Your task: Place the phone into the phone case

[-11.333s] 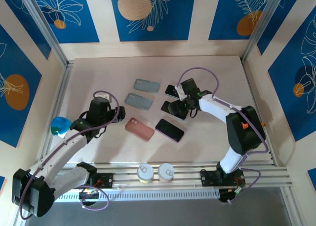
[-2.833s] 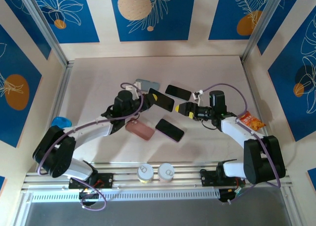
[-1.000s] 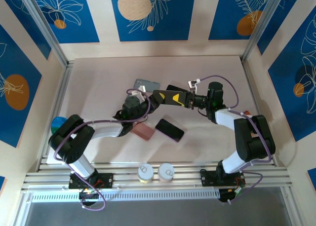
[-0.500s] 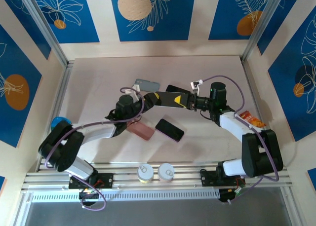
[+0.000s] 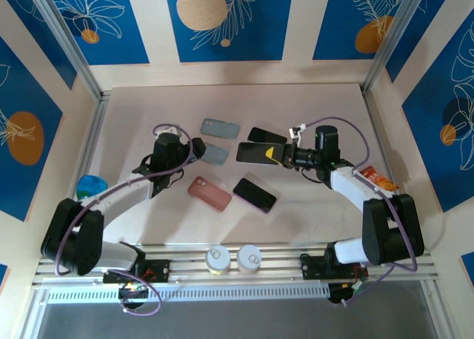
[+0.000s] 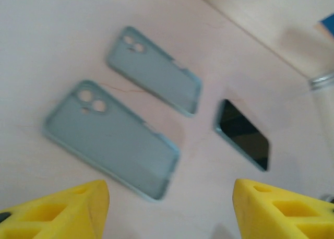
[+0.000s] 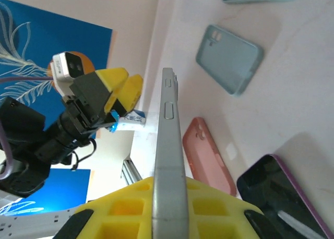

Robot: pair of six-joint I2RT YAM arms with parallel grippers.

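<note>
The right fingers are pinching the phone by one short end. It juts out roughly flat, clear of the worktop, near the middle. The left fingers stand spread with nothing between them, hovering over the nearer teal case. That case lies at about 9 o'clock from the held phone, hollow side up as far as I can tell. A second teal case sits at 11 o'clock, a pink case at 7 o'clock, a purple-edged phone at 6 o'clock, and a black phone just beyond at 12 o'clock.

The phone looks like a stiff, smooth slab, fairly light. Gripped at one end only, I'd expect it to swivel or slip. The long edges, away from the side buttons, seem the safer hold. The case looks thin, bendy and very light, so it will likely skate across the worktop under pressure. I'd pin it by a rim or corner, seat one phone corner first, then press the rest in.
</note>
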